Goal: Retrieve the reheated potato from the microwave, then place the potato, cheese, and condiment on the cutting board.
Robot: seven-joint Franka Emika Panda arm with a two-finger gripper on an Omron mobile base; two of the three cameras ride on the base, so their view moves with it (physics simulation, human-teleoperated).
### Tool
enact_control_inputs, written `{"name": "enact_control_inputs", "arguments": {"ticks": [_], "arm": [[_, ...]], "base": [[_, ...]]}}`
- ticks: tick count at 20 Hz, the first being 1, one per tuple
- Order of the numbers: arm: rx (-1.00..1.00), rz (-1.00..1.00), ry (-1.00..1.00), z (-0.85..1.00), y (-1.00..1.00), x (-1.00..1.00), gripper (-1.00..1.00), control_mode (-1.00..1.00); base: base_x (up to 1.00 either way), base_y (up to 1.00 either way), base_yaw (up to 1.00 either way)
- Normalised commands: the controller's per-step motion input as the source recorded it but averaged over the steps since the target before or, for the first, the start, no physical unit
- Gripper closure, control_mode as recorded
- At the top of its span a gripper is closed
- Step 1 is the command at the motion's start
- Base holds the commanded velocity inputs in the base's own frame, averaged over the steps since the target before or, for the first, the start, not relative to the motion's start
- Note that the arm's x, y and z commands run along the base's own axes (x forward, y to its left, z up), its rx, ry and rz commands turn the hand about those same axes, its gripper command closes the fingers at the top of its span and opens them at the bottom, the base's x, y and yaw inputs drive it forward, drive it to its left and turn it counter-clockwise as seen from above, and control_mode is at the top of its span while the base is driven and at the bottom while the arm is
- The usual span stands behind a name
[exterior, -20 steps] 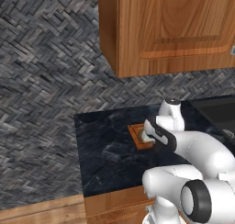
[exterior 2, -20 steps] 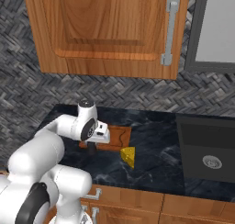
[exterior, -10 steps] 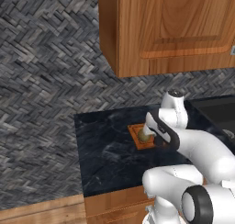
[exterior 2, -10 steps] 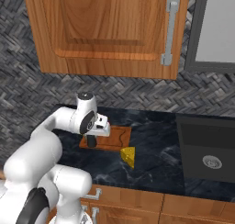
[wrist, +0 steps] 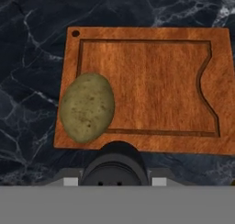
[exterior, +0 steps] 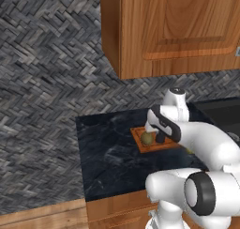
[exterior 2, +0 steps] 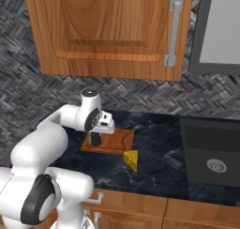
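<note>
Potato (wrist: 87,107) sits on the cutting board (wrist: 151,81) near one end, so retrieval from the microwave (exterior 2: 219,31) looks done, approx. one of three items placed. End effector (exterior: 158,135) hangs just above the board w/ a dark round thing (wrist: 116,165) under it, prob. the condiment; can't tell if the fingers clamp it or have let go. Cheese (exterior 2: 131,159) lies on the dark desk (exterior 2: 159,157) just beside the board, not on it, so cheese is left, and the condiment too if not set down.
</note>
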Motion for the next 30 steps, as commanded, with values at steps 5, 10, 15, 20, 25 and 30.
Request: {"name": "enact_control_inputs", "arguments": {"ticks": [5, 10, 15, 20, 25, 30], "arm": [[0.0, 0.01, 0.0, 0.0, -0.1, 0.33, 1.0, -1.0], [0.0, 0.01, 0.02, 0.0, -0.1, 0.31, 1.0, -1.0], [0.0, 0.02, 0.0, -0.12, -0.03, 0.27, 1.0, -1.0], [0.0, 0.02, 0.01, -0.18, -0.05, 0.22, 1.0, -1.0], [0.0, 0.02, 0.01, -0.2, -0.02, 0.05, 1.0, -1.0], [0.0, 0.01, 0.01, -0.2, 0.0, 0.0, 1.0, -1.0]], "base": [[0.0, 0.0, 0.0], [0.0, 0.0, 0.0], [0.0, 0.0, 0.0], [0.0, 0.0, 0.0], [0.0, 0.0, 0.0], [0.0, 0.0, 0.0]]}}
